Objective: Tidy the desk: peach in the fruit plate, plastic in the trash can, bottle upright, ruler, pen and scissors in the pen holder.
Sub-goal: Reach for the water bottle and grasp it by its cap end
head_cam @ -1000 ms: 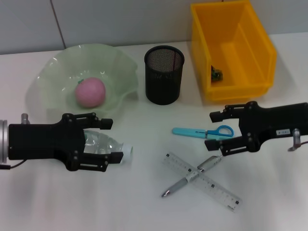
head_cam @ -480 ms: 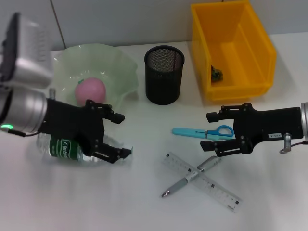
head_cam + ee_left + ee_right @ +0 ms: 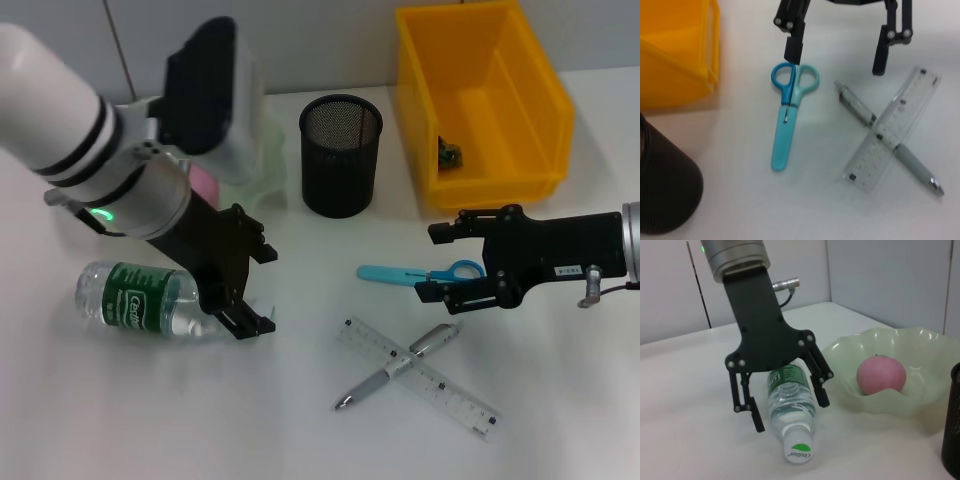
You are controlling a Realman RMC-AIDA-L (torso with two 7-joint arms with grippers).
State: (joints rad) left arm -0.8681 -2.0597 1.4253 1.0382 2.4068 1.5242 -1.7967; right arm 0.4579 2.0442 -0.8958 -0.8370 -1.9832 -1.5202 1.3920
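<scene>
The bottle step looks to be the one in hand. The left claw [image 3: 243, 290] stands spread wide over the neck end of the bottle [image 3: 140, 299], one finger on each side of it and, as far as the right wrist view shows, gripping nothing. The bottle lies on its side on the tabletop [image 3: 180, 420], near left, just in front of the fruit plate [image 3: 920, 400], where the peach [image 3: 881, 374] already sits. To get it upright, I'd say the claw must come down around the body, close firmly and swing the cap end up.

Over on the right, the right claw [image 3: 440, 262] hangs open and empty with its tips at the ringed handles of the scissors [image 3: 420, 274]. The pen [image 3: 395, 367] lies crossed with the ruler [image 3: 418, 374] just nearer. The pen holder [image 3: 340, 155] stands further back, with the yellow trash can [image 3: 520, 175] to its right.

Compared with a second ago, the left arm has come down and twisted, so the claw now points down instead of lying level along the bottle, and the bottle has rolled leftwards, its green label now showing. The right claw has edged left towards the scissors
</scene>
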